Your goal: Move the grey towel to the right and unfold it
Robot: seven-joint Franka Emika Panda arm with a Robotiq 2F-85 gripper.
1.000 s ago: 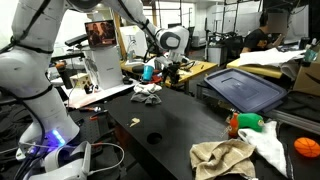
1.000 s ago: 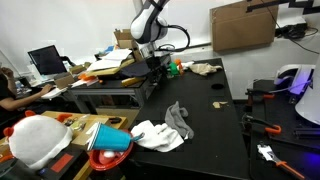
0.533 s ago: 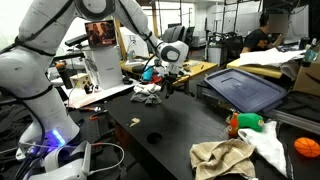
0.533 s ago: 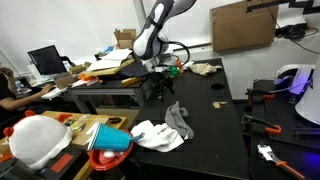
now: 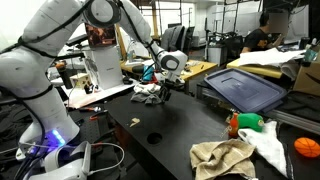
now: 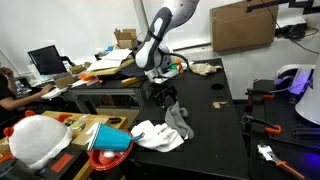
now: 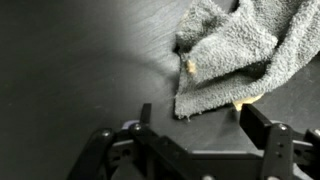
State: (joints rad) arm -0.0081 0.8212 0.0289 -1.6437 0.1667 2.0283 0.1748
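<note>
Black robot gripper, jaws apart, above one edge of the crumpled grey terry towel; it seems offset, risking a slipped pinch.

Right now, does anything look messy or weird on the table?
Yes. The grey towel lies crumpled in a heap on the black table, and in the wrist view a small tan speck sits on it.

The grey towel lies crumpled, apparently folded over itself, on the dark tabletop.
</note>
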